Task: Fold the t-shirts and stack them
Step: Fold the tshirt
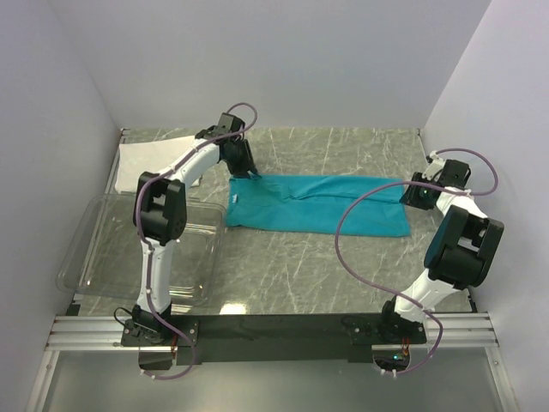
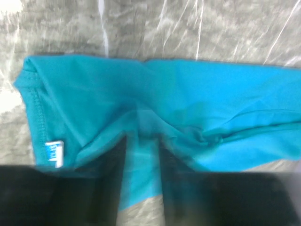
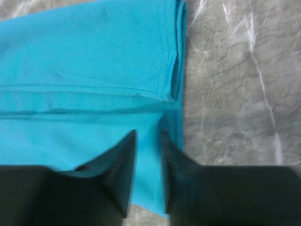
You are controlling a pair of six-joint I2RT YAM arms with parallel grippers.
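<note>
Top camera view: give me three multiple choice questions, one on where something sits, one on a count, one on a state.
1. Where is the white shirt?
A. Inside the clear bin
B. At the far left corner of the table
C. On top of the other shirt

2. How many shirts are on the table?
A. One
B. Four
C. Two

3. How does the teal shirt lie?
A. Folded into a long band, flat on the table
B. Crumpled into a ball
C. Hanging off the table edge

Answers:
1 B: it lies folded beyond the clear bin, not in it.
2 C: only the white one and the teal one show.
3 A: it stretches across the middle of the table as one flat strip.
</note>
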